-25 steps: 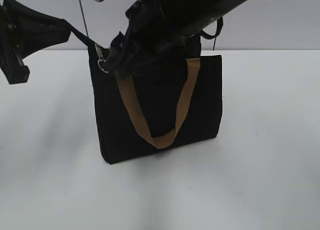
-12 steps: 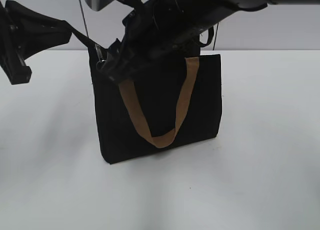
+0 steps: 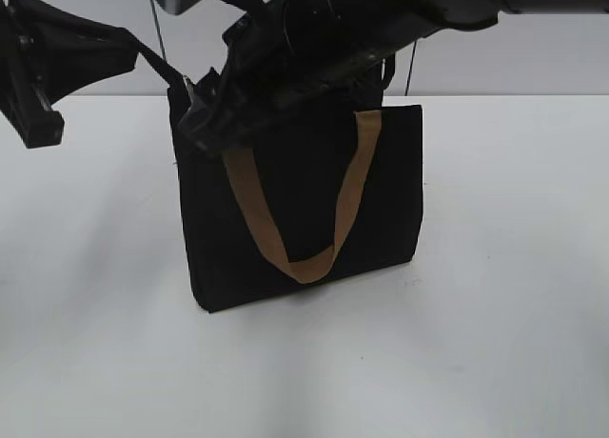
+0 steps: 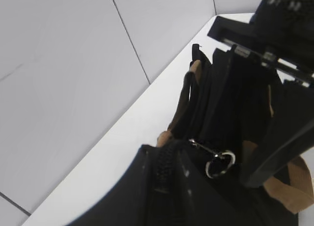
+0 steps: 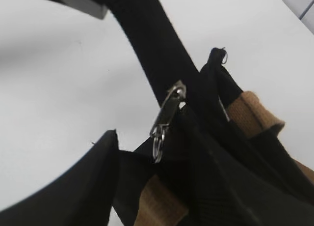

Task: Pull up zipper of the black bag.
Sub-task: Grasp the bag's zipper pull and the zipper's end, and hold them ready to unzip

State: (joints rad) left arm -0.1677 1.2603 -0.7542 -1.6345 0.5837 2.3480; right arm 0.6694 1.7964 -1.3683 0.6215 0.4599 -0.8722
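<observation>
Two arms crowd the bag (image 3: 304,209), which stands upright on the table (image 3: 495,267). Right gripper (image 3: 205,124) sits at its top left corner, just beside the zipper's ring pull (image 5: 158,137); it's not closed. Left gripper (image 3: 90,57) grips the strap (image 3: 152,62) off that corner.

Right pincer (image 3: 205,124) tips perhaps hidden

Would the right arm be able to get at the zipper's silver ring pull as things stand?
Probably yes: the ring pull hangs exposed at the black bag's corner, right beside the right gripper's fingers, with nothing between them.
</observation>
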